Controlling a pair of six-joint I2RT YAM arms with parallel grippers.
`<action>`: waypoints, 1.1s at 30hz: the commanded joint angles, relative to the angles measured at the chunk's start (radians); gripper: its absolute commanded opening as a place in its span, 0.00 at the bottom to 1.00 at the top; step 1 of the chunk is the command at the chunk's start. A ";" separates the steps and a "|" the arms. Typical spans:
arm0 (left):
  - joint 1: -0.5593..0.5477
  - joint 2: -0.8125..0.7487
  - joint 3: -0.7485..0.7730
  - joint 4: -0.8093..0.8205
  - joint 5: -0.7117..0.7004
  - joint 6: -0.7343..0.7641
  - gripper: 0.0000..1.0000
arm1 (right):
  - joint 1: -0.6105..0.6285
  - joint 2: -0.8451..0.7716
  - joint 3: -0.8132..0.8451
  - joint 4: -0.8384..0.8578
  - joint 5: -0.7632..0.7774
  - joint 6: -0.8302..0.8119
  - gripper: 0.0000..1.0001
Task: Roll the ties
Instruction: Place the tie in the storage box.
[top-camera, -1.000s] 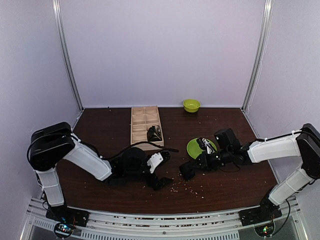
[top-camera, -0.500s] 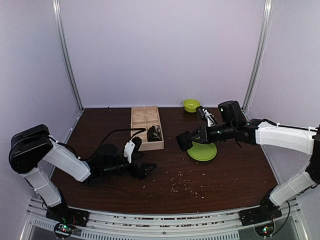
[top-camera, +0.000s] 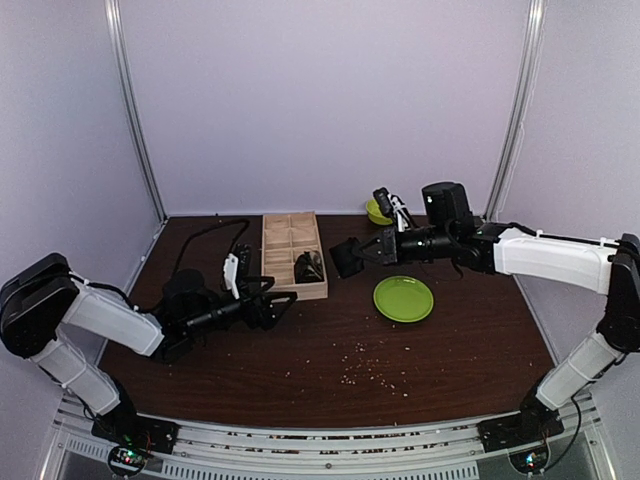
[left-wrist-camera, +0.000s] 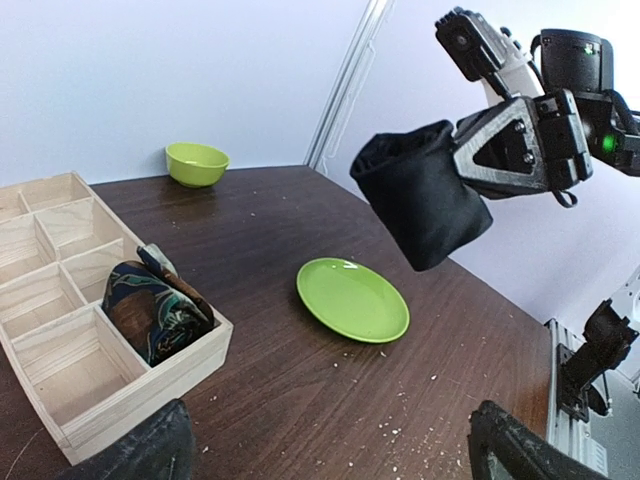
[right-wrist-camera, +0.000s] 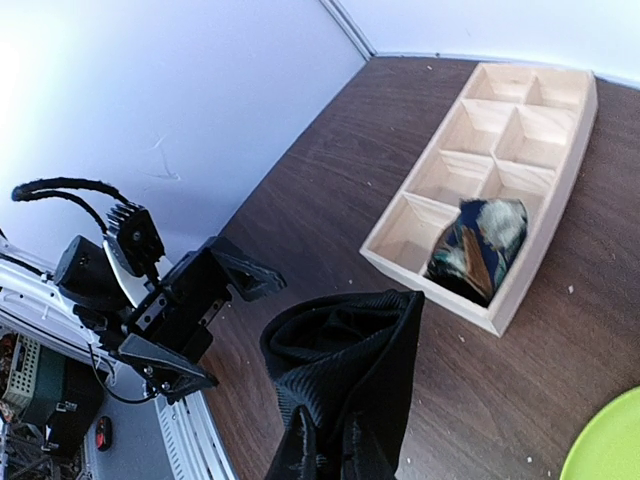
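Note:
A rolled black tie (top-camera: 346, 257) hangs in the air just right of the wooden box (top-camera: 283, 232), and my right gripper (top-camera: 362, 252) is shut on it. In the right wrist view the roll (right-wrist-camera: 340, 365) fills the lower middle, with my right gripper (right-wrist-camera: 335, 462) pinching its near side. The left wrist view shows the same roll (left-wrist-camera: 420, 195) high above the table. A second rolled tie, patterned blue and brown (top-camera: 308, 267), sits in a front compartment of the box (left-wrist-camera: 150, 312). My left gripper (top-camera: 272, 308) is open and empty, low over the table left of the box.
A green plate (top-camera: 403, 298) lies right of the box, also seen as the plate (left-wrist-camera: 352, 298) ahead of my left gripper. A green bowl (top-camera: 381, 210) stands at the back wall. Pale crumbs (top-camera: 365, 372) are scattered over the front middle of the table.
My right arm lifted the rolled black tie from the table in front of the plate and carried it back and left toward the box. My left arm drew back to the left, still open.

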 joint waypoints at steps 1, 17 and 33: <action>0.031 -0.041 0.008 0.056 0.089 -0.051 0.98 | 0.042 0.038 0.125 -0.017 0.001 -0.101 0.00; 0.029 -0.027 0.171 0.279 0.309 -0.242 0.83 | 0.112 -0.011 0.008 0.476 -0.146 0.192 0.00; 0.027 -0.097 0.154 0.128 0.220 -0.175 0.77 | 0.139 -0.003 0.110 0.240 -0.055 0.025 0.00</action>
